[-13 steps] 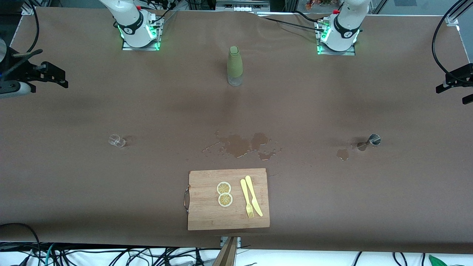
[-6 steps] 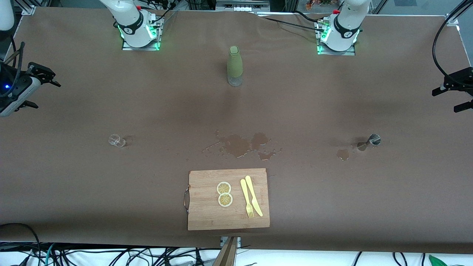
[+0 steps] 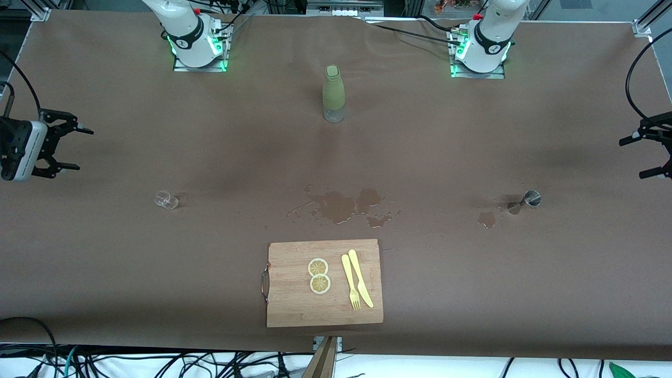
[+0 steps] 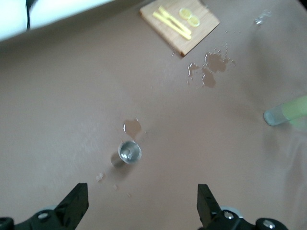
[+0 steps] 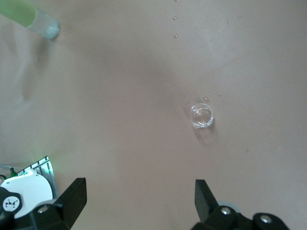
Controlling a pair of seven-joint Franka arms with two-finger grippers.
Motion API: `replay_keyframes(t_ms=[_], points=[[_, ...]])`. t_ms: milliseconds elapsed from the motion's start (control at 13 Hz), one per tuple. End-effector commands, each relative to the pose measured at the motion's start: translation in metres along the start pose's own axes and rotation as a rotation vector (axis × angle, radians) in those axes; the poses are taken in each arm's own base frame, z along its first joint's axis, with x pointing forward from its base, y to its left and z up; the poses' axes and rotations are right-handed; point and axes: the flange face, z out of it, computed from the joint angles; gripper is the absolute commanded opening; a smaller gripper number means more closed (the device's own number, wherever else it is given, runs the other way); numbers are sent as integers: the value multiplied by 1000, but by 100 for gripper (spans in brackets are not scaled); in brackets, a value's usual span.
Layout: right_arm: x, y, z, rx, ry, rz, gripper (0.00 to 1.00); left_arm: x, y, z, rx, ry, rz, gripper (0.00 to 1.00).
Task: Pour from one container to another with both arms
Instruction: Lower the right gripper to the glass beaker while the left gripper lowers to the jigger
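A small clear glass [image 3: 166, 200] [image 5: 202, 116] sits on the brown table toward the right arm's end. A small steel measuring cup [image 3: 531, 198] [image 4: 129, 153] sits toward the left arm's end, with a small wet patch [image 3: 487, 219] beside it. My right gripper [image 3: 80, 149] [image 5: 140, 189] hangs open and holds nothing, over the table's edge at the right arm's end. My left gripper [image 3: 634, 158] [image 4: 141, 196] hangs open and holds nothing, over the left arm's end of the table. Neither gripper touches a container.
A green-sleeved bottle [image 3: 333, 93] [image 4: 288, 110] [image 5: 29, 17] stands upright between the two bases. A brown puddle [image 3: 341, 206] lies mid-table. Nearer the front camera lies a wooden cutting board [image 3: 294, 307] with two lemon slices [image 3: 318, 275], a yellow fork [image 3: 350, 281] and a knife [image 3: 361, 278].
Both grippers have swung lower in the front view at their own ends of the table, and the right one has turned. Both stay open. Nothing on the table has moved.
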Motion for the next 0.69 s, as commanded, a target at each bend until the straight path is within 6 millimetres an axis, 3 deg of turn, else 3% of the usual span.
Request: replay_keyframes(t_ms=[0,77,309,617], points=[[-27,22,26,92,110,-63,100,-32,-30,26,-22,111,134,100],[-34,32,37,105,153,-91,100,-47,-41,39,-47,154,161,100],[-54,73,102,161,307,-170,100,-87,-65,81,-106,314,267,100],[-84,103,155,143,453,-282,100,-119,-88,143,-128,444,368,100]])
